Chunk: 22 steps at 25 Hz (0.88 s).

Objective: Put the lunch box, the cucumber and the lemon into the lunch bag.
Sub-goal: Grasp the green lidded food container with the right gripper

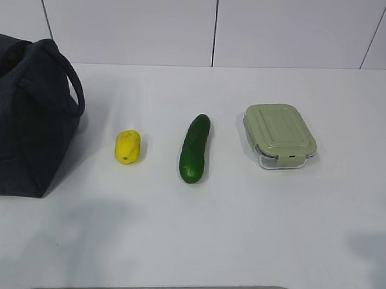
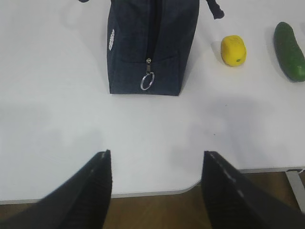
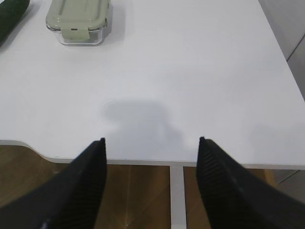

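On the white table the dark navy lunch bag (image 1: 27, 118) stands at the far left, unzipped, with its ring pull (image 2: 147, 81) facing the left wrist camera. To its right lie the yellow lemon (image 1: 128, 146), the dark green cucumber (image 1: 195, 148) and the lunch box (image 1: 280, 135) with its sage-green lid. Neither gripper shows in the exterior view. My left gripper (image 2: 156, 153) hangs open over the table's front edge, well short of the lunch bag (image 2: 150, 43). My right gripper (image 3: 151, 140) is open too, at the front edge, far from the lunch box (image 3: 78, 20).
The table's front edge (image 2: 157, 193) has a rounded cut-out under the left gripper. Brown floor shows below it. A white wall (image 1: 217, 27) backs the table. A table leg (image 3: 177, 195) sits below the right gripper.
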Available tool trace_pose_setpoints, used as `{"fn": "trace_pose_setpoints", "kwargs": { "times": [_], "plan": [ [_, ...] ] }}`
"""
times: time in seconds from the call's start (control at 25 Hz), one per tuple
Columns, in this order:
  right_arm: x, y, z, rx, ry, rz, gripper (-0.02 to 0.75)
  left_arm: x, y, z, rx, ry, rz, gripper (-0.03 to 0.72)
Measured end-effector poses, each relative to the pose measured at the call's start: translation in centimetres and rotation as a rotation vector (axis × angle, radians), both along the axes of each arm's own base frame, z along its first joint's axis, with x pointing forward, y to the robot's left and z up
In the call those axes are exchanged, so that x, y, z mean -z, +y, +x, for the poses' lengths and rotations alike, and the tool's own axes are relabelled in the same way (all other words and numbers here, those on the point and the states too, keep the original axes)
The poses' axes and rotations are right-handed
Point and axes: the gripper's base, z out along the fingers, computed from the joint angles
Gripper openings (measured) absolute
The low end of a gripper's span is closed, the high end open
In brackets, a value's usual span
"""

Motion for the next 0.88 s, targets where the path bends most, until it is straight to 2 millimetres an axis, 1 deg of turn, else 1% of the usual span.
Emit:
{"fn": "trace_pose_setpoints", "kwargs": {
  "times": [0.56, 0.72, 0.88],
  "plan": [
    [-0.03, 0.00, 0.02, -0.001, -0.004, -0.002, 0.480, 0.00, 0.00, 0.00, 0.000, 0.000, 0.000, 0.431],
    [-0.60, 0.01, -0.03, -0.004, -0.042, -0.002, 0.480, 0.00, 0.00, 0.00, 0.000, 0.000, 0.000, 0.431],
    [-0.63, 0.05, 0.57, -0.004, -0.003, -0.004, 0.480, 0.00, 0.00, 0.00, 0.000, 0.000, 0.000, 0.431]
  ]
}}
